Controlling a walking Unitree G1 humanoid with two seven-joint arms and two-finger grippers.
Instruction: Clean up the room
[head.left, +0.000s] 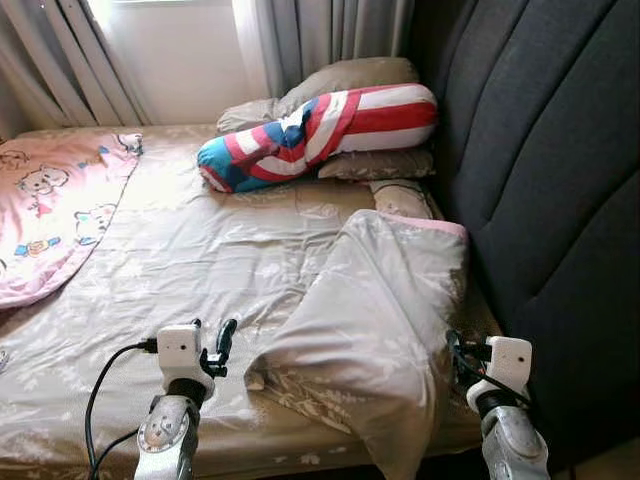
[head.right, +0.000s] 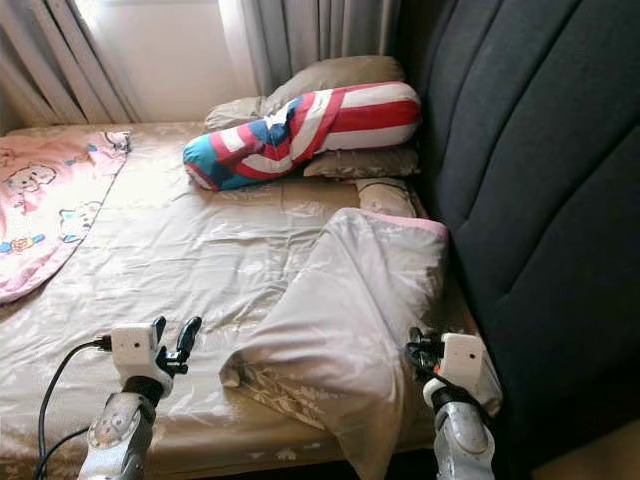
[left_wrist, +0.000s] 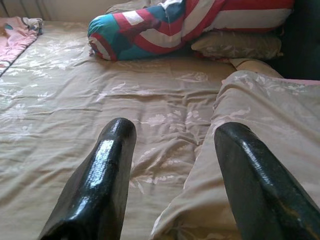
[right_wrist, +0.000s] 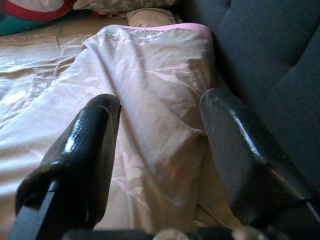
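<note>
A beige flowered blanket (head.left: 380, 300) with a pink edge lies folded back in a heap on the right side of the bed (head.left: 180, 260), and its lower corner hangs over the front edge. My left gripper (head.left: 222, 340) hovers open just left of the heap's lower corner, over the sheet; in the left wrist view its fingers (left_wrist: 112, 165) are spread with nothing between them. My right gripper (head.left: 455, 350) stands open at the blanket's right edge, beside the headboard. In the right wrist view the blanket (right_wrist: 150, 85) lies ahead of the spread fingers (right_wrist: 90, 135).
A red, white and blue striped bolster (head.left: 320, 130) rests on grey pillows (head.left: 350, 78) at the far end. A pink cartoon blanket (head.left: 50, 210) covers the left side. A dark padded headboard (head.left: 560, 180) walls off the right. Curtains (head.left: 310, 35) hang behind.
</note>
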